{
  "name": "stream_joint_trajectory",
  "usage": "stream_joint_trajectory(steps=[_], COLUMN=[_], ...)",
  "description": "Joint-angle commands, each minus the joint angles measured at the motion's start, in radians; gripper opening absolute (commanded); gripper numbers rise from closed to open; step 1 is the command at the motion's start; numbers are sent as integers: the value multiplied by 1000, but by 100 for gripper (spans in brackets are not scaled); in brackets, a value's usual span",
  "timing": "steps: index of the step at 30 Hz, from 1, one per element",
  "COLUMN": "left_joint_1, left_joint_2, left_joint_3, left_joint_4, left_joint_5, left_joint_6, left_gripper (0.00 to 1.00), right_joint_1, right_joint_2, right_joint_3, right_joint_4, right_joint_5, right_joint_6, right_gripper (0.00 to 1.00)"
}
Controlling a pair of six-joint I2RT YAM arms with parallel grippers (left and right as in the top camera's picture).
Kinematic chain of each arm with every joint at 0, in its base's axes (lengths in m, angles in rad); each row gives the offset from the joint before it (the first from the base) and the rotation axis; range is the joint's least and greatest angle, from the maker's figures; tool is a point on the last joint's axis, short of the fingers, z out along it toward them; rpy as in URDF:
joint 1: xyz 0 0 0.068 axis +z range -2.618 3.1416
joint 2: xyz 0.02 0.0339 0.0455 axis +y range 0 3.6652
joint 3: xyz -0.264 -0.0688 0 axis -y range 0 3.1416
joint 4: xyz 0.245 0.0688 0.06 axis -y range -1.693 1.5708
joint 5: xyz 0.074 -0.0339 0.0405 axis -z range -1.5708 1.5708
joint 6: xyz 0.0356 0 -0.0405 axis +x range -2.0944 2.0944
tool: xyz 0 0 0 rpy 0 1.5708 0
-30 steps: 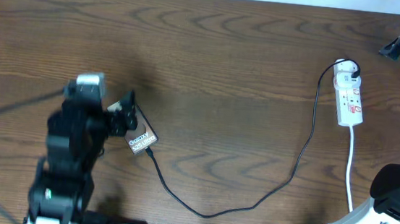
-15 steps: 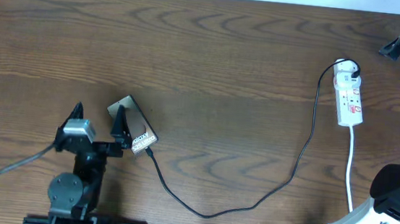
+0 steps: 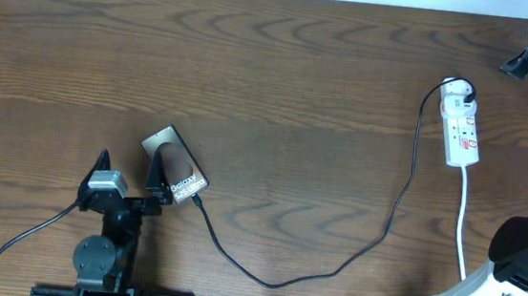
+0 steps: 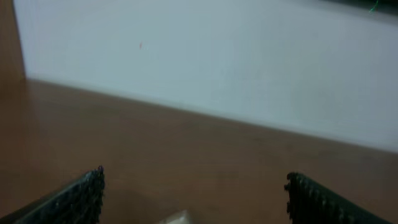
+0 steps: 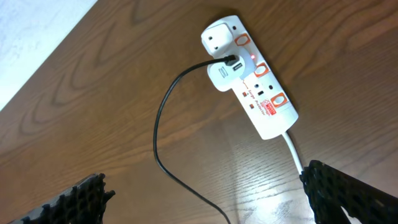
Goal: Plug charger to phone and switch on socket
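On the desk's [image 3: 297,93] near left, the phone [image 3: 180,172] meets the charger's [image 3: 271,284] tip by the released left tool [image 4: 194,183], while the released right tool [image 5: 205,183] hangs above the socket [image 5: 252,81].

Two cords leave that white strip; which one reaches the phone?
The thin black charger, curving over to the phone; the thicker white lead runs toward the table's front.

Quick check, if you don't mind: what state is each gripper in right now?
Left gripper: open, holding nothing.
Right gripper: open, holding nothing.
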Motion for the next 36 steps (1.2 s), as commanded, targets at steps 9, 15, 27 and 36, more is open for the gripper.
stream_joint_trajectory(steps=[9, 15, 27, 36], left_joint_1=[71, 71, 71, 71], left_joint_2=[-9, -6, -6, -6], left_joint_3=[-11, -11, -11, -11], left_joint_4=[-146, -146, -146, -146], left_joint_5=[50, 50, 50, 50], left_joint_6=[-5, -5, -5, -5], left_gripper=[91, 91, 92, 92], right_joint_1=[3, 3, 3, 3], right_joint_2=[2, 2, 2, 2], right_joint_3=[1, 1, 1, 1], right_joint_4=[0, 0, 0, 0], right_joint_5=[0, 0, 0, 0], right_joint_6=[11, 10, 10, 11], right_gripper=[99, 99, 99, 99])
